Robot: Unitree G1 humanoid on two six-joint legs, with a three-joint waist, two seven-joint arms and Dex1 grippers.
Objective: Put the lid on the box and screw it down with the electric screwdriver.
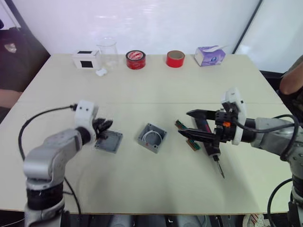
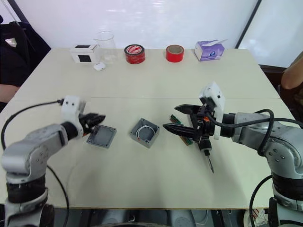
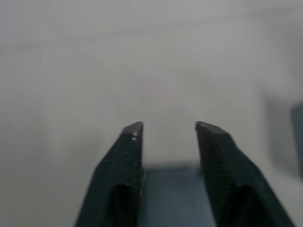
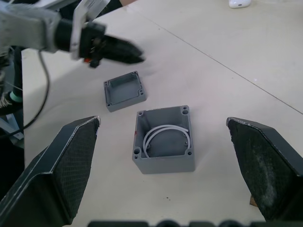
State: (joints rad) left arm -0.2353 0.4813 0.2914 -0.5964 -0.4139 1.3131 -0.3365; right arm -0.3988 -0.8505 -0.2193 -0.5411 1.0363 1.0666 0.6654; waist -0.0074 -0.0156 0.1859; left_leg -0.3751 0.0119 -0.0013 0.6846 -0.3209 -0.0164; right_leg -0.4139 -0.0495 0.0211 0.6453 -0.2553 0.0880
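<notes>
The grey box [image 1: 152, 137] stands open-topped in the middle of the table, with a white wire coil inside [image 4: 165, 137]. To its left lies the lid [image 1: 109, 141], rimmed side up, also in the right wrist view [image 4: 124, 90]. My left gripper [image 1: 102, 126] hovers at the lid's far-left edge; its fingers [image 3: 128, 161] are open with a narrow gap. To the right of the box, my right gripper [image 1: 186, 124] is wide open and points at it, with nothing between its fingers. The black electric screwdriver [image 1: 214, 157] lies on the table under that wrist, bit toward the front edge.
A small green board [image 1: 187, 138] lies beside the right fingertips. Along the far edge stand a white box with a black square [image 1: 86, 59], a clear beaker [image 1: 108, 49], two red tape rolls [image 1: 136, 60] [image 1: 175, 58] and a tissue box [image 1: 209, 56]. People stand at both sides.
</notes>
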